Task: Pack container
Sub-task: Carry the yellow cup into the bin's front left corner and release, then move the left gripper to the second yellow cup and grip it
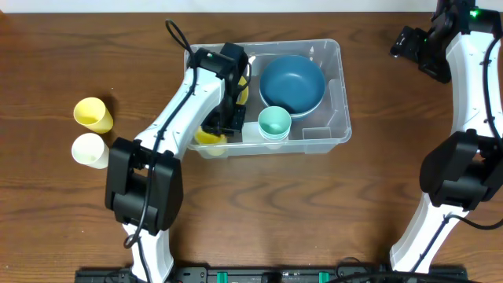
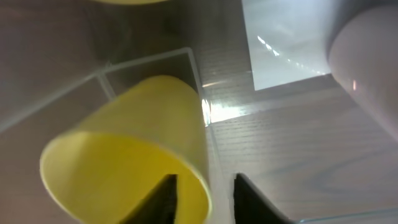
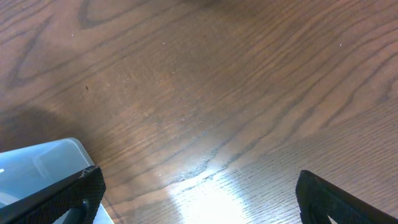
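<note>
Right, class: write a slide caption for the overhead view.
Left hand in the clear container at a yellow cup, beside blue bowl and green cup; white cup and second yellow cup outside.

Left arm and right arm are both wearing white shells with black joint housings. Black cable is looping off the left one. Left LED and right LED are glowing green. Left fingers and right fingers are showing matte black, wedge-shaped.

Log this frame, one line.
left gripper: open astride yellow cup rim, in container | right gripper: open over table | packed: bowl, teal cup | outside: two cups
</note>
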Controlling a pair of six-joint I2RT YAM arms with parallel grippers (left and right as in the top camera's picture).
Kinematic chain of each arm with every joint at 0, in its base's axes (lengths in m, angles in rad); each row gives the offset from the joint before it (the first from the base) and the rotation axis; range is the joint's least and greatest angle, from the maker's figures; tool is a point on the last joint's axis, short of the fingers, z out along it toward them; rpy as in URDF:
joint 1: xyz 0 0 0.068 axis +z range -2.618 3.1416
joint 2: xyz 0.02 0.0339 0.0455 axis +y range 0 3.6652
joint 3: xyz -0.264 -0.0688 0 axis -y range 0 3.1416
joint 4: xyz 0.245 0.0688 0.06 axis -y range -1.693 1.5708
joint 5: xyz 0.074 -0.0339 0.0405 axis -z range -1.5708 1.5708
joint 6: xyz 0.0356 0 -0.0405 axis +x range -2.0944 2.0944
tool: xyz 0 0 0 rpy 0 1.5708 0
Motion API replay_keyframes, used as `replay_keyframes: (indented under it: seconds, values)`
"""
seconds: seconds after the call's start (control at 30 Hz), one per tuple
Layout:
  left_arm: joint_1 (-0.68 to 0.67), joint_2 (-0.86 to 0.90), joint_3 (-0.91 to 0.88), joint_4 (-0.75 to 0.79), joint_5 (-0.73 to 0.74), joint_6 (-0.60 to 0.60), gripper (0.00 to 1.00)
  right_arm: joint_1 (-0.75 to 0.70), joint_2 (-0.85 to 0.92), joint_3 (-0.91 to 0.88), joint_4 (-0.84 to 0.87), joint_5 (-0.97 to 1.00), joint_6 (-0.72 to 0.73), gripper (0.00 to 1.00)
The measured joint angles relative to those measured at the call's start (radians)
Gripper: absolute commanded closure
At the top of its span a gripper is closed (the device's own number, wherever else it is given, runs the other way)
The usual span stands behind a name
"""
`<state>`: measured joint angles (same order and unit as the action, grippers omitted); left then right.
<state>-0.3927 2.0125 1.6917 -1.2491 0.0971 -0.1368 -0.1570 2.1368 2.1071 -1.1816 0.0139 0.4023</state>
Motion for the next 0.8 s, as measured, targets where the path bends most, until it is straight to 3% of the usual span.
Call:
replay_keyframes:
  seconds: [0.3, 0.47, 0.6, 0.8]
  values:
    - [0.005, 0.000, 0.039, -0.055, 0.000, 0.003, 0.56, 0.000, 0.000, 0.000, 0.000, 0.000, 0.000, 0.01]
    - [0.012, -0.011, 0.212, -0.143, -0.001, 0.003, 0.55, 0.000, 0.000, 0.000, 0.000, 0.000, 0.000, 0.01]
    - [0.012, -0.081, 0.358, -0.188, -0.024, 0.005, 0.47, 0.000, 0.000, 0.000, 0.000, 0.000, 0.000, 0.01]
    - [0.048, -0.278, 0.445, -0.191, -0.183, -0.025, 0.46, 0.000, 0.000, 0.000, 0.000, 0.000, 0.000, 0.01]
